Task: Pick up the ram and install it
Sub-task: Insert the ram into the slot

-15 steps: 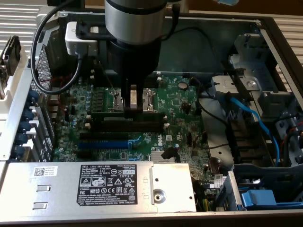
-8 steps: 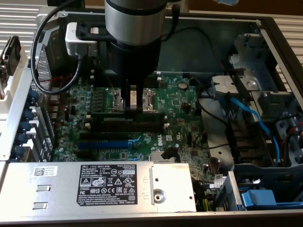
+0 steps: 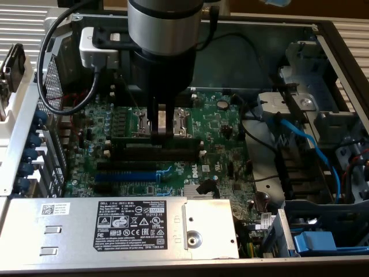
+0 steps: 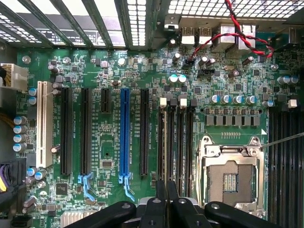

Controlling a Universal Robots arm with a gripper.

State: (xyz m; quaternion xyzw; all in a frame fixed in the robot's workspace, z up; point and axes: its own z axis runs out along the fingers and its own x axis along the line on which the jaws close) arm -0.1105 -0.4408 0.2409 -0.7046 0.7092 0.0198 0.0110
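From where I stand, the arm (image 3: 164, 26) reaches straight down into the open computer case, with the gripper (image 3: 162, 131) low over the motherboard (image 3: 225, 138), right at the row of long black memory slots (image 3: 173, 154). The ram (image 3: 135, 141) lies along the memory slot nearest the blue expansion slot (image 3: 124, 175) in the exterior view. It stands on edge, level from end to end, and the fingers are drawn nearly together on the middle of its top edge, pinching the thin board between them. In the wrist view the gripper (image 4: 166, 190) shows the same narrow slit between its fingers. It sits over the black memory slots (image 4: 175, 142), which run between the blue expansion slot (image 4: 124, 133) and the bare processor socket (image 4: 231, 178). I'd say the picking up is done and the installing is in hand: the stick is at the slot's mouth or partly in it (I can't tell from here whether the end clips have closed). By my judgement, seating it calls for a straight, even push with the board kept square in its slot. A tilt toward either end would likely jam one corner and leave the other riding high.
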